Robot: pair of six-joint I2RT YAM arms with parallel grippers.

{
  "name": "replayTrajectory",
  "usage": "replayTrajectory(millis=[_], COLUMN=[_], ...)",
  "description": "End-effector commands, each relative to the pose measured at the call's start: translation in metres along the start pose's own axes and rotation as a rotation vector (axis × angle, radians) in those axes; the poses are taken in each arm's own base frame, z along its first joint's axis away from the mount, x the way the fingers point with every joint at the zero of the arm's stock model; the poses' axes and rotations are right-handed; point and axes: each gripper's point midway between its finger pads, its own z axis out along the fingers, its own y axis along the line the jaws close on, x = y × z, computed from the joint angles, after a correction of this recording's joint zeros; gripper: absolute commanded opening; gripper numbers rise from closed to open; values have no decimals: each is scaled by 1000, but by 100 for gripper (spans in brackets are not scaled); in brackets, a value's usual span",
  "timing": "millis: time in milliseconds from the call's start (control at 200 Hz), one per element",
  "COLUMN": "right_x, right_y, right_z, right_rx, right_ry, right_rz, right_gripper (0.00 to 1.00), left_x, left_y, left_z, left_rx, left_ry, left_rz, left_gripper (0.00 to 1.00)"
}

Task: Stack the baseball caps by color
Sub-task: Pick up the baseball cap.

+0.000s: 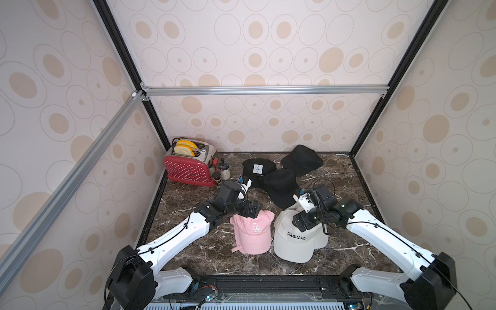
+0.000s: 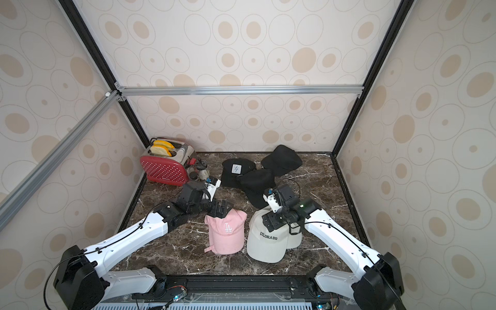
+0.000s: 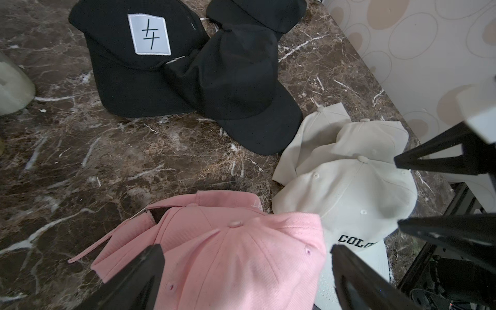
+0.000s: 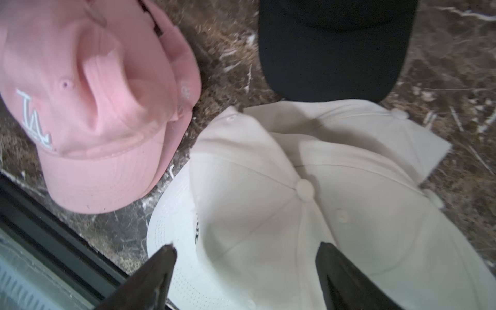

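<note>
Two pink caps point(image 1: 253, 236) point(image 3: 230, 249) lie stacked at the front, the top one showing a white LA logo. My left gripper point(image 1: 253, 214) point(image 3: 247, 252) hovers over its crown, open, jaws either side and nothing gripped. Beside them, three off-white caps point(image 1: 292, 241) point(image 4: 268, 193) overlap in a loose pile, with COLORADO lettering on the top one. My right gripper point(image 1: 302, 224) point(image 4: 247, 248) is just above that crown, jaws apart. Further back lie three black caps: a white-patched cap point(image 1: 257, 169) point(image 3: 128, 67), a plain cap point(image 1: 281, 188) overlapping it, and a plain cap point(image 1: 302, 159) by the rear wall.
A red toaster point(image 1: 190, 169) holding yellow bread slices stands in the back left corner, with small jars point(image 1: 224, 171) next to it. Patterned walls close the marble table point(image 1: 188, 257) on three sides. A black rail point(image 1: 268, 284) runs along the front edge.
</note>
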Motion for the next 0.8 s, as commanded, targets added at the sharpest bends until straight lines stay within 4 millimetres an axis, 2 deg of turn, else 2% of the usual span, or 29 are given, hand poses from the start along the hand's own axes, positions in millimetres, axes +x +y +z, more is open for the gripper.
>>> replayTrajectory(millis=[0, 165, 310, 426, 491, 631, 796], right_x=[14, 18, 14, 11, 7, -2, -2], right_y=[4, -3, -5, -1, 3, 7, -12], right_z=[1, 12, 12, 7, 2, -28, -65], right_rx=[-11, 35, 61, 43, 22, 16, 134], right_ry=[74, 117, 116, 89, 68, 40, 84], right_rz=[-80, -86, -101, -114, -119, -160, -241], right_gripper=[77, 64, 44, 20, 13, 10, 10], left_x=[-7, -5, -5, -5, -5, -4, -6], left_y=[-2, 2, 4, 6, 6, 8, 10], left_z=[-2, 1, 2, 2, 3, 2, -5], left_rx=[7, -14, -25, -34, -37, -49, -66], left_ry=[-14, 0, 5, 5, 6, 11, -2], left_rz=[24, 20, 18, 17, 17, 19, 31], left_gripper=[99, 99, 99, 99, 99, 99, 99])
